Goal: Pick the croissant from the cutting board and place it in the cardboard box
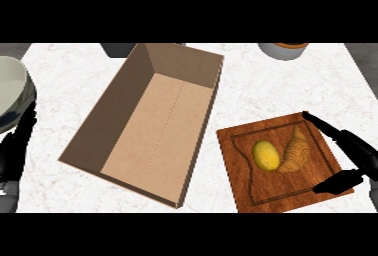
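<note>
Occupying the middle of the counter (310, 85), the cardboard box (159, 125) lies open-topped, its long axis running from near left to far right, with nothing visible inside. Its tall near-right wall stands between the box floor and the cutting board (255, 190) — a carried item that travels too low is likely to strike that wall.

The cutting board sits near right, just beside the box. On it the croissant (297, 152) lies upright in the view, touching or nearly touching a yellow lemon-like fruit (266, 155) on its left. A closing hand can push the croissant into the fruit, or catch both together.

The right hand (353, 155) is at the board's right edge, fingers spread and straight, thumb apart toward the near edge; it holds nothing and does not yet touch the croissant. An approach from this side risks sliding the pastry left rather than enclosing it.

The left hand (13, 150) rests at the left edge, fingers straight, holding nothing, beside a pale bowl (11, 90).

Two partly cropped vessels — one dark (118, 49), one pale (284, 50) — stand at the far edge, well apart from the transfer path.
</note>
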Available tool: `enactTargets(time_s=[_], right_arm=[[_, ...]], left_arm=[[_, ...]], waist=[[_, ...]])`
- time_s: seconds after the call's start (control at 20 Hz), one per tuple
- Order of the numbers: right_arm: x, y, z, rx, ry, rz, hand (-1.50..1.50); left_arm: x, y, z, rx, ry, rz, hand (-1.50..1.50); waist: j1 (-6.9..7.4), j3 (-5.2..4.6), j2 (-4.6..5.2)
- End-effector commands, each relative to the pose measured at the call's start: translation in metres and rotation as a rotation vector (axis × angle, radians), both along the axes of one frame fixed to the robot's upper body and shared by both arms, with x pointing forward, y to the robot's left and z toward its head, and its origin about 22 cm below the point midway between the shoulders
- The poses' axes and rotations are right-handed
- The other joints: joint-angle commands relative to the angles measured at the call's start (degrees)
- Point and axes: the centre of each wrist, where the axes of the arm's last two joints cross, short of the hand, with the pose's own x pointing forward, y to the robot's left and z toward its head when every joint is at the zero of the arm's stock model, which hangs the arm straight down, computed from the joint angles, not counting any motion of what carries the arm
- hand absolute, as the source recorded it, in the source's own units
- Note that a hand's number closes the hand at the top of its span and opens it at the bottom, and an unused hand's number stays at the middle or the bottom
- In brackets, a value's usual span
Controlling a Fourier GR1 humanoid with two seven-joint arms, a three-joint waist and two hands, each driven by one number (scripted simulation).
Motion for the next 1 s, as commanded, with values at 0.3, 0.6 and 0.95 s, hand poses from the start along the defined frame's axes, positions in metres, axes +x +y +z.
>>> enactTargets(time_s=[0.3, 0.6, 0.95], right_arm=[[-0.017, 0.031, 0.008, -0.044, 0.021, 0.025, -1.5], [-0.006, 0.028, -0.013, -0.091, 0.103, -0.028, -1.5], [0.011, 0.047, -0.029, -0.146, -0.058, -0.097, 1.5]], left_arm=[[-0.005, -0.008, 0.021, 0.012, 0.01, -0.008, 0.0], [-0.006, -0.002, 0.007, -0.007, 0.019, -0.023, 0.0], [0.013, -0.025, 0.002, -0.008, 0.006, -0.009, 0.0]], waist=[[0.19, 0.02, -0.08], [0.26, 0.02, 0.04], [0.21, 0.05, 0.14]])
